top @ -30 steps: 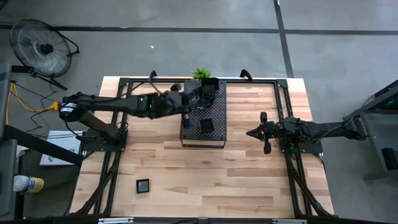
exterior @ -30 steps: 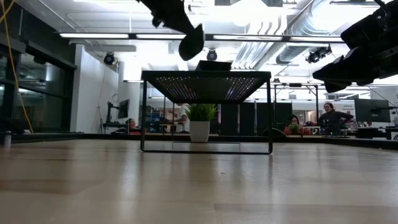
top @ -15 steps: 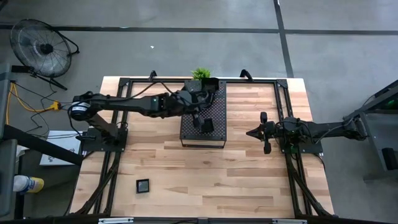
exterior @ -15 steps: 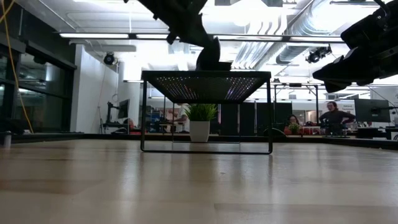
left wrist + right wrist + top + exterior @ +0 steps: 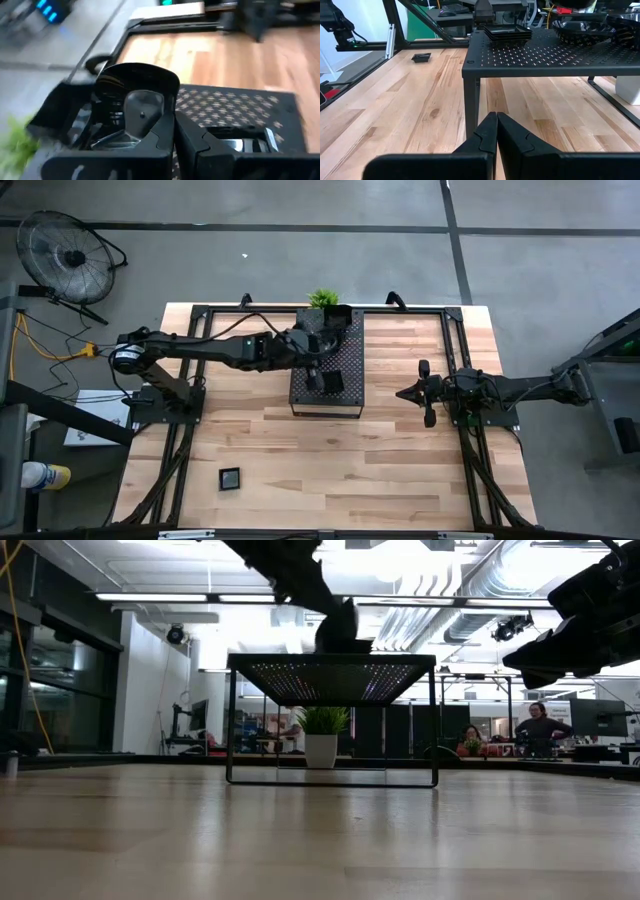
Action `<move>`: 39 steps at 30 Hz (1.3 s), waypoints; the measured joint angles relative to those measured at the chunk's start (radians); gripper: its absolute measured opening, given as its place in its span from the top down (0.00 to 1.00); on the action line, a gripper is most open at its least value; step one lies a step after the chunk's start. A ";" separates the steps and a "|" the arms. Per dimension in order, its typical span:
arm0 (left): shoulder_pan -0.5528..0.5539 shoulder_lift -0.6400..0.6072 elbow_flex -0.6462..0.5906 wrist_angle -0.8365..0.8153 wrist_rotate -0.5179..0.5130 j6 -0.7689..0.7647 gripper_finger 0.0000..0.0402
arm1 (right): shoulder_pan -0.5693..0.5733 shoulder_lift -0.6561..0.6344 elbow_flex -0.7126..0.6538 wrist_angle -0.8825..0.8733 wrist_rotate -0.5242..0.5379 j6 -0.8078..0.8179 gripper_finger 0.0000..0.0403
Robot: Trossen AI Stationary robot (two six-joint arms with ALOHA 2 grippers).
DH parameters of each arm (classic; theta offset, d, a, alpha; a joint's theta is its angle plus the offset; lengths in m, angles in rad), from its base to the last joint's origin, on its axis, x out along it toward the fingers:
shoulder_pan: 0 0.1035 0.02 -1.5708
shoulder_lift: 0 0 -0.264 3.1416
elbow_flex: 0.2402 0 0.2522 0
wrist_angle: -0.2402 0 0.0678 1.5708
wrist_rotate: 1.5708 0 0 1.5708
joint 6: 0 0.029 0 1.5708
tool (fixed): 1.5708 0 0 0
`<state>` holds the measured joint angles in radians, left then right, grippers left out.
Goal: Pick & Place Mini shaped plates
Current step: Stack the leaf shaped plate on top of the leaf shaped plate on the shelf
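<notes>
1. The left gripper (image 5: 316, 377) has swung in over the perforated rack (image 5: 345, 390) within the last second. A second ago it hung back by the rack's left edge. Now it sits over the back part of the rack, behind the stack of square mini plates (image 5: 332, 382), and since half a second ago it has barely moved.

2. Its jaws are pressed together, with no gap showing in the left wrist view. Whether a plate rim is pinched between them cannot be told from any view. The fingertips (image 5: 175, 131) look to meet above the rack surface, with glossy black dishes (image 5: 131, 102) just beyond and to one side of them.

3. In the low view the left gripper (image 5: 338, 628) reaches down toward the rack top (image 5: 330, 662), its fingers clear of the stack there.

4. One mini square plate (image 5: 230, 478) lies alone on the wooden table (image 5: 400, 470), well apart from this gripper, toward the front left corner. More plates sit on the rack by the small green plant (image 5: 323, 299).

5. The right gripper (image 5: 404, 392) waits beside the rack's right edge, jaws closed and holding nothing.

6. My reading: no pick from the square stack is under way.
</notes>
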<state>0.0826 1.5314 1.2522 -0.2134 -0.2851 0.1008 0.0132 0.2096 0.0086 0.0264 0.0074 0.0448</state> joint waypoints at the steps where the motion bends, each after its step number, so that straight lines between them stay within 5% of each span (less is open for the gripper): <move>1: 0.000 -0.002 0.000 0.002 0.029 0.046 1.00 | 0.000 0.000 0.000 0.000 0.000 0.000 0.99; 7: 0.002 -0.013 0.000 -0.044 0.255 0.591 1.00 | 0.000 0.000 0.000 0.000 0.000 0.000 0.99; 16: 0.037 -0.025 0.054 -0.354 0.105 1.387 1.00 | 0.000 0.000 0.000 0.000 0.000 0.000 0.99; 27: 0.149 -0.025 0.117 -0.486 0.098 1.772 1.00 | 0.000 0.000 0.000 0.000 0.000 0.000 0.99; 39: 0.252 -0.025 0.118 -0.464 0.330 1.973 1.00 | 0.000 0.000 0.000 0.000 0.000 0.000 0.99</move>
<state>0.3346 1.5063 1.3705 -0.6779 0.0454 2.0740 0.0131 0.2092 0.0086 0.0261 0.0075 0.0448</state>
